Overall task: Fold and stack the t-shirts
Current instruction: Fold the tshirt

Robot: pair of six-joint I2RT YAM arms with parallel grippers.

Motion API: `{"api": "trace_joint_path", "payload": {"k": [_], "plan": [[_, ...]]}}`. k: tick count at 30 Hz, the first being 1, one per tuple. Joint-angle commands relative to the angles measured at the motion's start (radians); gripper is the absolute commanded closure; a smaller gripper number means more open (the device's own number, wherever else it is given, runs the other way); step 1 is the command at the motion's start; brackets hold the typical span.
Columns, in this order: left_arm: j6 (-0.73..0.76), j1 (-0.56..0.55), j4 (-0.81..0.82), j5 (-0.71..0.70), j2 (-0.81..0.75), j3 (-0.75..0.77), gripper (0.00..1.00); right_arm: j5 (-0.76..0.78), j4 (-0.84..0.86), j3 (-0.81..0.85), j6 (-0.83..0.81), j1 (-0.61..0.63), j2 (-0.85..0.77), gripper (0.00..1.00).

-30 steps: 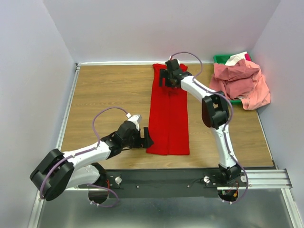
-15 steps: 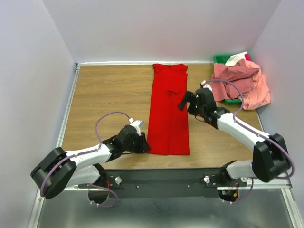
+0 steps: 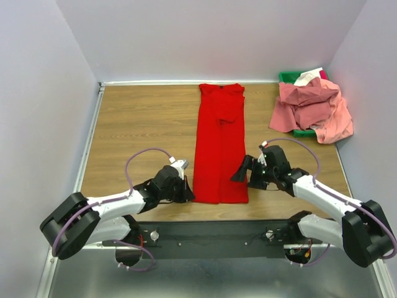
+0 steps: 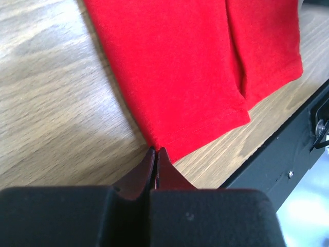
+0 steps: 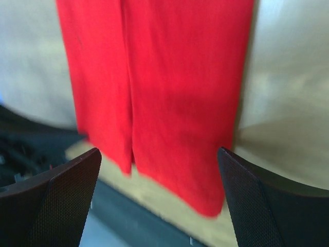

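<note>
Red t-shirt point(image 4: 175, 77) corner between left jaws: wrist-only.

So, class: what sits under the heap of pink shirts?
A green bin, only part of its rim showing; the pink shirts cover whatever it holds.

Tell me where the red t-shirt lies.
In the top view, the red t-shirt lies folded lengthwise at centre, its near hem between the left gripper and the right gripper.

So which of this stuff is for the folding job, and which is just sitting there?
For the job: red t-shirt; pink t-shirts, heaped over the bin.
Just lying about: green bin; wooden table.
</note>
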Motion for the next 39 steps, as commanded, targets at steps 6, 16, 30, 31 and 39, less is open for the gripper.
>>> {"api": "trace_joint_path", "payload": {"k": [6, 16, 30, 31, 39], "plan": [[-0.046, -0.01, 0.01, 0.025, -0.046, -0.047, 1.0, -0.16, -0.231, -0.063, -0.017, 0.011, -0.051, 0.0], [-0.055, -0.013, 0.019, 0.033, -0.092, -0.054, 1.0, -0.175, -0.282, -0.056, -0.062, 0.009, 0.026, 0.3], [-0.021, -0.011, 0.022, 0.019, -0.087, 0.017, 1.0, -0.085, -0.22, 0.038, -0.065, 0.011, 0.035, 1.0], [-0.003, -0.011, 0.018, 0.01, -0.079, 0.029, 1.0, -0.063, -0.209, 0.05, -0.063, 0.011, 0.026, 1.0], [0.017, 0.012, -0.07, -0.176, 0.01, 0.278, 1.0, 0.064, -0.072, 0.124, -0.033, 0.011, -0.029, 1.0]]}}
